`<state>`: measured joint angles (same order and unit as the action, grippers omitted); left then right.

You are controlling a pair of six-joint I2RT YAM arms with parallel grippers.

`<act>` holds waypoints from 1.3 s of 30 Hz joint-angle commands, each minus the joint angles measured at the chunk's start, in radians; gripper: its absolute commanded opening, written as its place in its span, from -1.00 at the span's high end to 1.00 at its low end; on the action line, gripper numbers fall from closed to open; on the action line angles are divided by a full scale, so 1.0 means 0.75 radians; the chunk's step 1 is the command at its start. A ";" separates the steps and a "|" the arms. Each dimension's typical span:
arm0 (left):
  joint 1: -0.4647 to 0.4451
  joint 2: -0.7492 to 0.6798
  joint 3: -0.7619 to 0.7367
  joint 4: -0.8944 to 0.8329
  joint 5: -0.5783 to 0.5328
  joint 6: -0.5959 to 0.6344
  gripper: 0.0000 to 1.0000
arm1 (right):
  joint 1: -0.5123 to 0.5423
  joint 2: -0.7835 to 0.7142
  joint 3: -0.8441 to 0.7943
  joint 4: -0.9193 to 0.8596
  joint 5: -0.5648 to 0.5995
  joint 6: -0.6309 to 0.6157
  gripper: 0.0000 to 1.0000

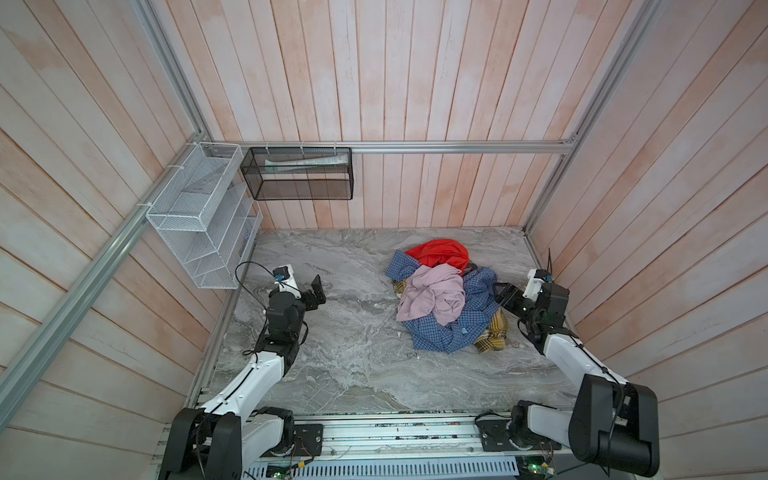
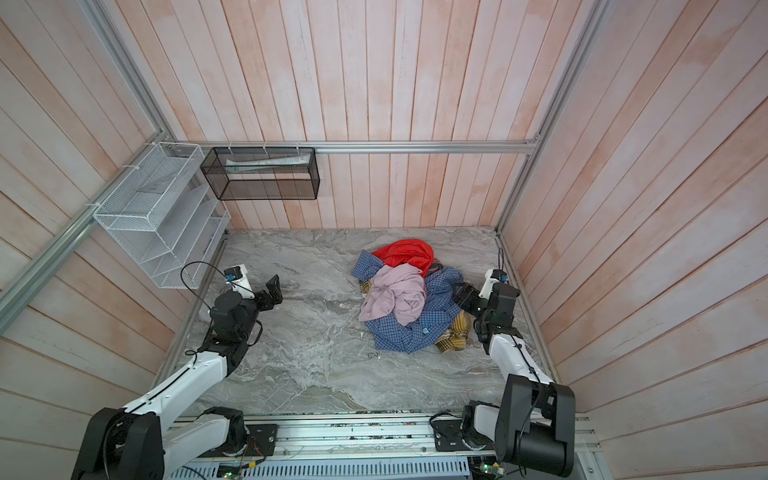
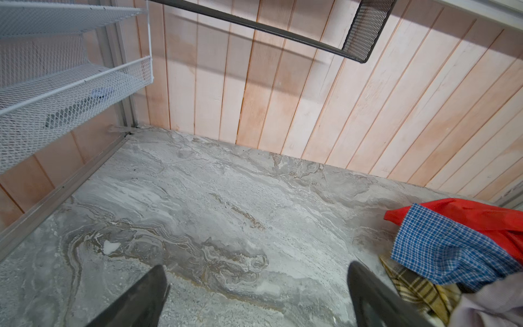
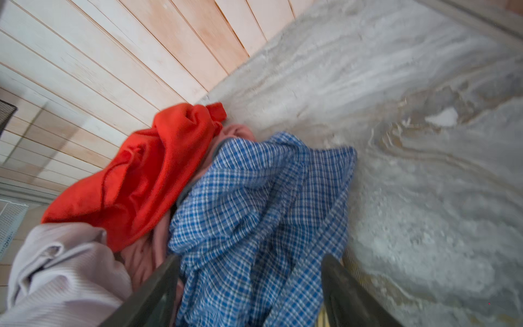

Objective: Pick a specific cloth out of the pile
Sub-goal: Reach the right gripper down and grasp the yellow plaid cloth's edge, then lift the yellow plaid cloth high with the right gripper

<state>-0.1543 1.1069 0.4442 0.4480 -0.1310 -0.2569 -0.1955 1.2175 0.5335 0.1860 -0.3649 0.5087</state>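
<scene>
The pile lies right of centre on the marble table: a red garment at the back, a pale pink piece on top, a blue checked shirt under it. The cloth, mustard plaid, sticks out from under the shirt's front right edge; it also shows in a top view and as a corner in the left wrist view. My right gripper is at the pile's right side, jaws apart with blue shirt folds between them. My left gripper is open over bare table, left of the pile.
A white wire rack hangs on the left wall and a black mesh basket on the back wall. Plank walls close in the table on three sides. The arms' rail runs along the front edge.
</scene>
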 commanded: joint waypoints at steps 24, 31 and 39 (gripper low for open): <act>-0.040 -0.028 -0.064 0.050 0.011 -0.044 -1.00 | 0.110 0.063 -0.005 -0.674 0.196 0.046 -0.24; -0.038 -0.086 -0.087 0.016 -0.011 -0.038 -1.00 | 0.117 0.156 0.018 -0.690 0.235 0.014 0.18; -0.039 -0.099 -0.086 0.008 -0.035 -0.033 -1.00 | 0.110 0.226 0.047 -0.660 0.221 -0.002 1.00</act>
<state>-0.1799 1.0428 0.3859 0.4591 -0.1387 -0.2817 -0.1143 1.3575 0.5644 -0.2787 -0.2199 0.5186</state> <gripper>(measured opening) 0.999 0.047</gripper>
